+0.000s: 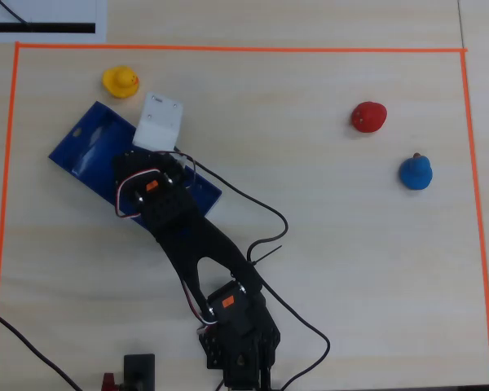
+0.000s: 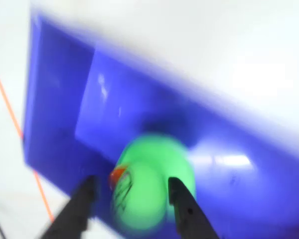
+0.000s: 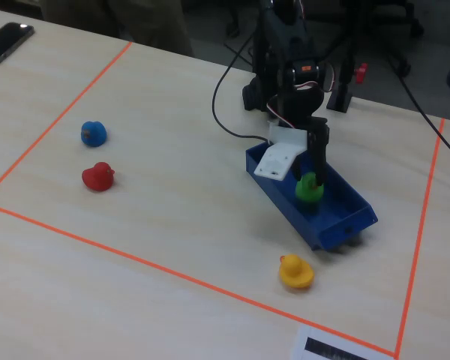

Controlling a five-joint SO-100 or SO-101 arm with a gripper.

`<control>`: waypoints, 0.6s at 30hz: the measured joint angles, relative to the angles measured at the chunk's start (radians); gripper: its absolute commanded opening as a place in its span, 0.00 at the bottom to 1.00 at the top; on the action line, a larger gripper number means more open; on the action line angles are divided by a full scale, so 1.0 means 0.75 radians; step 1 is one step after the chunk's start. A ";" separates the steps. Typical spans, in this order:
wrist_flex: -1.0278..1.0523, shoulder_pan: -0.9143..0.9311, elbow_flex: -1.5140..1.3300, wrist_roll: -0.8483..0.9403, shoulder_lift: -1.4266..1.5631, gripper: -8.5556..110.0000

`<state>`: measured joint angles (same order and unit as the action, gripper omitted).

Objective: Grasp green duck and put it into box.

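Claw (image 2: 132, 199) fingers sit on either side of the small bright green rubber duck (image 2: 149, 184), but they are opening. We are releasing it into the shallow dark blue plastic box (image 3: 337, 217) on the pale wooden surface (image 3: 172, 210), probably so that letting go drops it inside.

No legible txt or nos. I can read; dark scribble on green duck (image 2: 147, 184) between fingers, unreadable.

A pale wooden table (image 3: 172, 247) (bordered with orange tape (image 3: 135, 259)) stands before dark chair legs (image 3: 390, 19).
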<state>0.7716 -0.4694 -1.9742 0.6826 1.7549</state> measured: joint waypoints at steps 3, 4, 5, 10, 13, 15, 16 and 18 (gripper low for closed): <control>-0.065 0.063 -0.037 0.072 0.000 0.31; -0.072 0.076 -0.043 0.098 0.000 0.30; -0.074 0.090 -0.053 0.127 0.000 0.27; -0.137 0.227 -0.151 0.299 0.135 0.12; -0.166 0.335 -0.213 0.409 0.303 0.07; -0.172 0.397 -0.239 0.493 0.417 0.07; -0.184 0.423 -0.262 0.528 0.479 0.07; -0.258 0.468 -0.327 0.587 0.593 0.07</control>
<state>0.5783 -0.1181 -2.2197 1.1229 2.1997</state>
